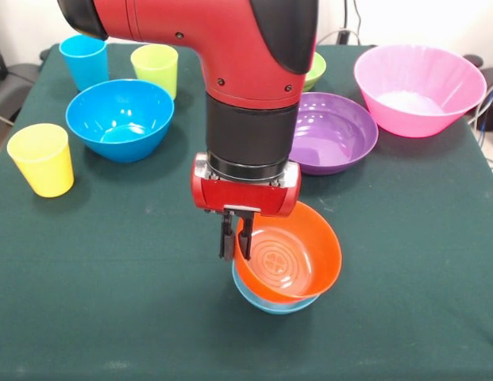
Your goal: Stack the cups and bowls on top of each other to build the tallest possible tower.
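Low in the frame's centre, the gripper [236,236] pinches the rim of the orange bowl [290,262], tilted atop the light-blue bowl [271,304]. Further up the counter [111,302]: yellow cup [41,159], blue bowl [119,119], purple bowl [333,131], pink bowl [419,87].

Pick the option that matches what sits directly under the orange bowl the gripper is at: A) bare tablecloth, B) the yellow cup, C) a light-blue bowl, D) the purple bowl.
C: the orange bowl, tilted with the gripper at its rim, rests in a light-blue bowl whose edge shows beneath it; the purple bowl and yellow cup stand apart.
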